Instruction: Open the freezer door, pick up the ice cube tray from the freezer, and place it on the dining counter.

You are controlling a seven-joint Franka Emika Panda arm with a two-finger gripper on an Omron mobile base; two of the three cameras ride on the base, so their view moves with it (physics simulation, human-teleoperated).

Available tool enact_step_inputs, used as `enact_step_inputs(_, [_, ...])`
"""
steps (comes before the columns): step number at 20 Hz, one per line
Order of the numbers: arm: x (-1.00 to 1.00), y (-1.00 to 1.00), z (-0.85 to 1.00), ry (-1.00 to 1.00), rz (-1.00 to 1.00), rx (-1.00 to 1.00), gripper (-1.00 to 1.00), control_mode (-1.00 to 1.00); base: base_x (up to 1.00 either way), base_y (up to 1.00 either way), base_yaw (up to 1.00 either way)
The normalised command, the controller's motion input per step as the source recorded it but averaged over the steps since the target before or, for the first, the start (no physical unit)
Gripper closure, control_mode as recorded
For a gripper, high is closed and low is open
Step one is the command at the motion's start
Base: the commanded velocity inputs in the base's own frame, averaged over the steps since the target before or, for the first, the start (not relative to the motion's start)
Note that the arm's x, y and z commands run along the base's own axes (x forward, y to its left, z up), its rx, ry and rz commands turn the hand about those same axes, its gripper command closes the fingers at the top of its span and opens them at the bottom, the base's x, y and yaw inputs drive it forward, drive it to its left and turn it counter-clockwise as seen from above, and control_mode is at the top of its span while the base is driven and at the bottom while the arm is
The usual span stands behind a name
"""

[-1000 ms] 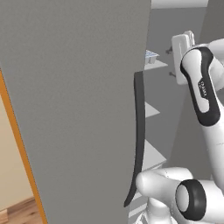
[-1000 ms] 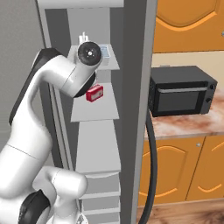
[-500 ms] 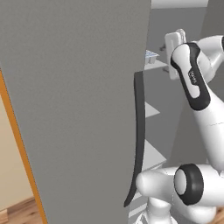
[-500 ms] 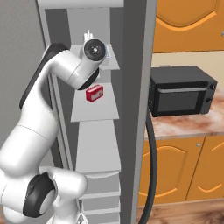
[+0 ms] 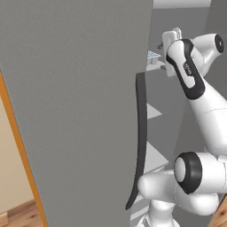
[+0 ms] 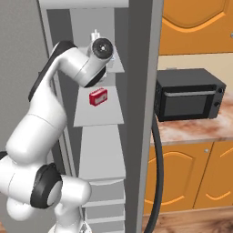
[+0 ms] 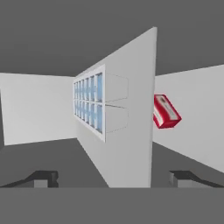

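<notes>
Hand (image 7: 112,178) spread wide, reaching toward the pale blue gridded ice cube tray (image 7: 89,103) on its light grey freezer shelf (image 7: 127,131); closing on the tray likely comes next.

A black microwave (image 6: 189,94) sits on marbled counter (image 6: 191,129) above orange cabinets (image 6: 182,177).

Bare shelf (image 7: 131,131) lies between gripper (image 7: 111,177) and ice cube tray (image 7: 89,105); red box (image 7: 165,111) sits one shelf lower

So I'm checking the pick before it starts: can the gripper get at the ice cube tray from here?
Probably yes. The gripper is open and faces the ice cube tray on its shelf; nothing stands between them.
</notes>
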Motion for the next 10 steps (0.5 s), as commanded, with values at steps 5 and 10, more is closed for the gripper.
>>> enact_step_inputs(5, [0.33, 0.00, 0.00, 0.00, 0.00, 0.00, -1.00, -1.00, 0.00, 0.00, 0.00])
enact_step_inputs(10, [0.35, 0.00, 0.00, 0.00, 0.00, 0.00, -1.00, -1.00, 0.00, 0.00, 0.00])
